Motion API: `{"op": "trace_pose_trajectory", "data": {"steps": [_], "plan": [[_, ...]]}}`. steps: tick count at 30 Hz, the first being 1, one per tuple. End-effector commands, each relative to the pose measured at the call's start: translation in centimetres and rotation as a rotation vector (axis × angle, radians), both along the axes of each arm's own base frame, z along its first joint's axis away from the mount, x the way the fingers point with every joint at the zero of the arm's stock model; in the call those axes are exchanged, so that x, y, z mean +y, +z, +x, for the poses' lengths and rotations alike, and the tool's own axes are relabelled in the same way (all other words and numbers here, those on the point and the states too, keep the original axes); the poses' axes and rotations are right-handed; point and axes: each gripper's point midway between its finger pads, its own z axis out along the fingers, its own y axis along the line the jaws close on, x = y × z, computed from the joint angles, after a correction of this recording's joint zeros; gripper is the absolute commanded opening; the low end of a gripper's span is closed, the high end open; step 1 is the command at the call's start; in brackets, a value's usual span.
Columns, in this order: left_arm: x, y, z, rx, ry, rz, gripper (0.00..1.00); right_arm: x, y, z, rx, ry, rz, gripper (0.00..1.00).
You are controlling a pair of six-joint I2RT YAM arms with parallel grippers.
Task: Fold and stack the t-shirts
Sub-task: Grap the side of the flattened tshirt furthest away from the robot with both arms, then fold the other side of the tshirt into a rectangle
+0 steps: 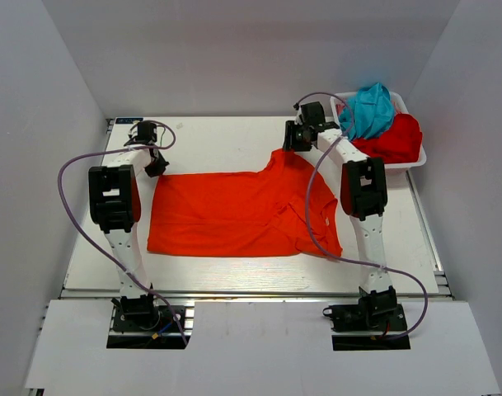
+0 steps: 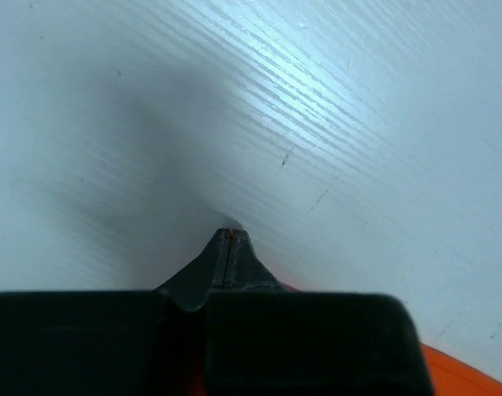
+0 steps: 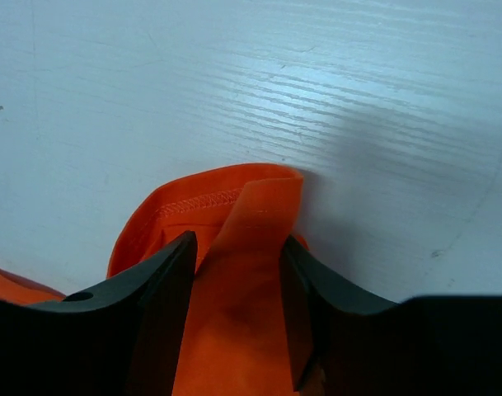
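- The left tool (image 2: 231, 237) is pinched shut on the far left corner of the orange-red t-shirt (image 1: 234, 214).
- The right tool (image 3: 238, 241) stands half-open astride that shirt's far right sleeve fold.

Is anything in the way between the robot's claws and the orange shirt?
Nothing visible. The left gripper is shut on a corner of the orange shirt; the right gripper has a fold of it between its open fingers.

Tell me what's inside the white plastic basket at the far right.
A crumpled teal-blue fabric t-shirt lies on top of a deeper red fabric t-shirt. Whatever is beneath them is covered.
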Motion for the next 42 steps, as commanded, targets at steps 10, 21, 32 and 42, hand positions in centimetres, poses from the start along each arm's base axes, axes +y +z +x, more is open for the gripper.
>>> {"op": "trace_pose_trajectory", "data": {"steps": [10, 21, 32, 42], "plan": [[-1.3, 1.0, -0.3, -0.046, -0.088, -0.048, 0.00, 1.8, -0.5, 1.8, -0.061, 0.008, 0.059, 0.00], [-1.9, 7.5, -1.3, -0.225, -0.155, -0.014, 0.00, 2.3, 4.5, -3.5, -0.181, 0.145, 0.054, 0.00], [-1.9, 8.6, -6.3, -0.242, -0.135, -0.013, 0.00, 0.0, 10.3, -10.9, -0.320, 0.139, 0.080, 0.00], [-1.4, 9.0, -12.0, -0.263, -0.082, 0.005, 0.00, -4.3, 8.0, -20.1, -0.259, 0.062, 0.033, 0.00]]}}
